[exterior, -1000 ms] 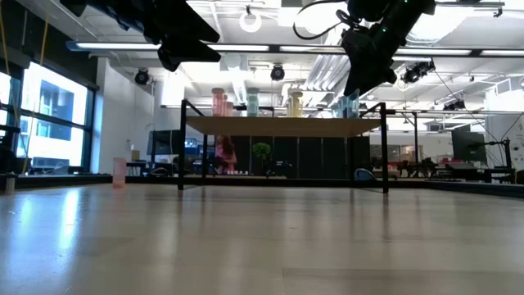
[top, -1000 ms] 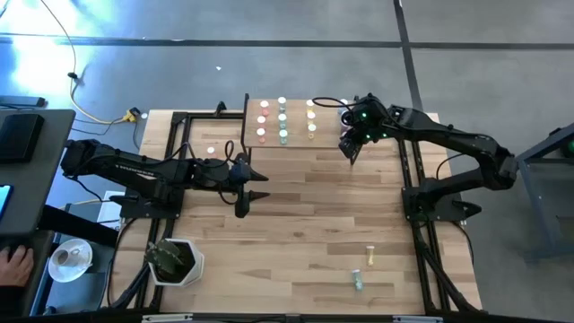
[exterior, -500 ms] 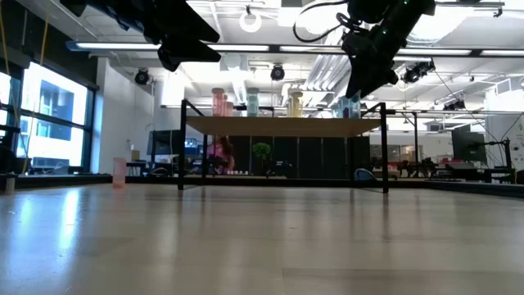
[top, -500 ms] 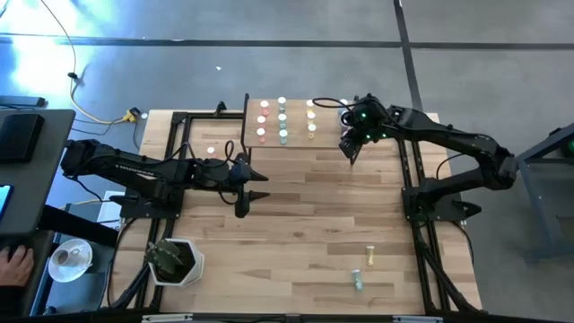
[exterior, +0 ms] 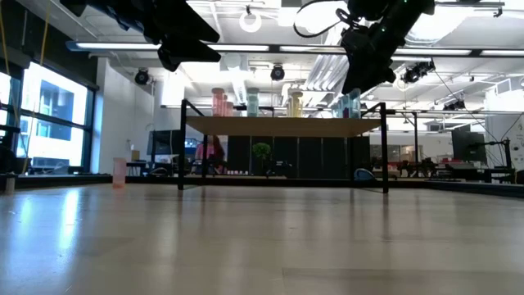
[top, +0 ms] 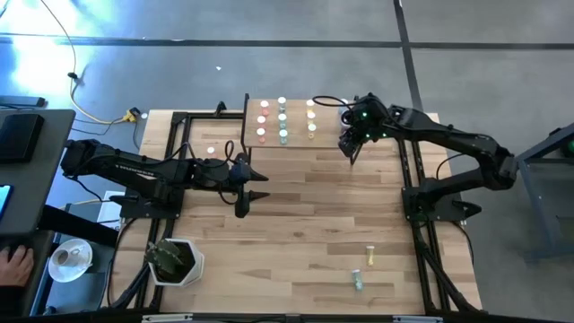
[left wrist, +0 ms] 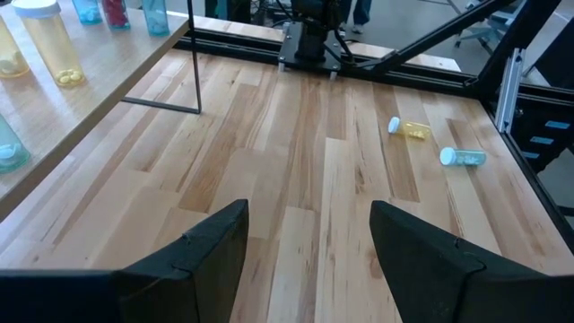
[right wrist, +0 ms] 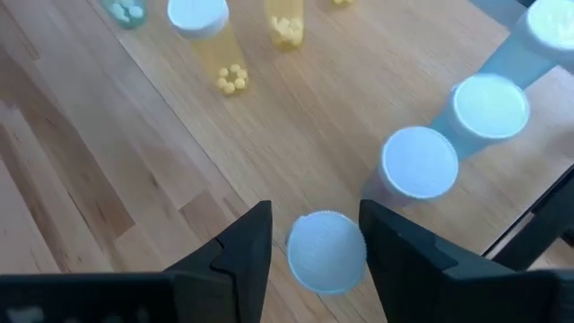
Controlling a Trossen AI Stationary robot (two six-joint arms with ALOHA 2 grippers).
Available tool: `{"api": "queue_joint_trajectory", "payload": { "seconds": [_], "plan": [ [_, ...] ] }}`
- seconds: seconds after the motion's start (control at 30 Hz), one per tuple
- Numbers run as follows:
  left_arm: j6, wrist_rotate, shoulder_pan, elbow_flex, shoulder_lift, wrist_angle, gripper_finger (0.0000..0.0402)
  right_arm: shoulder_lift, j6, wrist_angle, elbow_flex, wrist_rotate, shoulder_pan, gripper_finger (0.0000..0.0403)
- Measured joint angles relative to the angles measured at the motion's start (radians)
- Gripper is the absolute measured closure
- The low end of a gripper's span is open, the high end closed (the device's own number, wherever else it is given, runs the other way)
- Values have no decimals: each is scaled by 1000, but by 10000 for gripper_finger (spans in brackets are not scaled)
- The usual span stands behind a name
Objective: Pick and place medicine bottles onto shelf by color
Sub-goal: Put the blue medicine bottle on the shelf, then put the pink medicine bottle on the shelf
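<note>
Right jaws (right wrist: 309, 235): spread either side of a white-capped blue bottle (right wrist: 326, 252) on the shelf (top: 296, 108), not gripping.
Neighbours: three more bottles (right wrist: 419, 163) just beyond my jaws.
Left jaws (left wrist: 308, 238): released, empty, above the table (left wrist: 296, 161).
Loose bottles (top: 362, 269): well apart from both jaws.

Shelf (top: 296, 126) carries upright bottles (top: 282, 125) — table (top: 305, 215) bears two fallen (top: 363, 269).

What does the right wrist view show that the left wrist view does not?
Only the right wrist view: a white-capped bottle between the right gripper's open jaws, beside three more white caps in a row. Only the left wrist view: two bottles lying on the tabletop, one yellow, one blue-grey. Both: the shelf with yellow bottles standing on it.
</note>
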Motion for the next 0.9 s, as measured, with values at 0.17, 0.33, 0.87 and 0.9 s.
{"api": "queue_joint_trajectory", "payload": {
  "seconds": [0.17, 0.33, 0.87, 0.9],
  "plan": [
    [0, 0, 0, 0, 0, 0, 177, -3, -11, -14, 45, 0, 0, 242],
    [0, 0, 0, 0, 0, 0, 177, -3, -19, -55, 115, 0, 0, 242],
    [0, 0, 0, 0, 0, 0, 177, -103, 65, -175, 131, 0, 165, 242],
    [0, 0, 0, 0, 0, 0, 177, -113, 87, -176, 116, 1, 187, 242]
  ]
}}
